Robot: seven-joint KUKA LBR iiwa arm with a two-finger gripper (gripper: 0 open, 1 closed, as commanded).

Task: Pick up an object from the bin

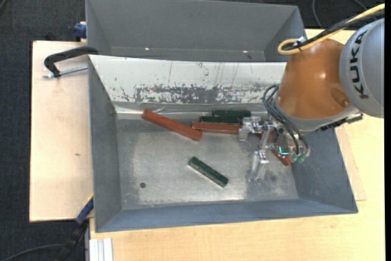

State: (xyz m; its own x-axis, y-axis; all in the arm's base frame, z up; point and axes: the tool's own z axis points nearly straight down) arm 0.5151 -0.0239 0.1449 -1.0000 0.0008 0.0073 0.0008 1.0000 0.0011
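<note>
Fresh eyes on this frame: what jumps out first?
The orange-covered arm with its gripper low in the grey metal bin, at the right. Left of it, a flat dark green block lies alone mid-floor; long red-brown bars and a dark green bar lie along the back wall.

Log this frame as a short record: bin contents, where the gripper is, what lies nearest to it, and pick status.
bin: grey metal bin, few loose things
along the back: long red-brown bar; second red-brown bar to its right; dark green piece just behind that
mid floor: dark green block, lying flat, askew, apart from the rest
gripper: low over the floor at the bin's right side
nearest thing: a red-brown bar, close to the gripper's fingers
pick status: nothing seen in the gripper
</note>
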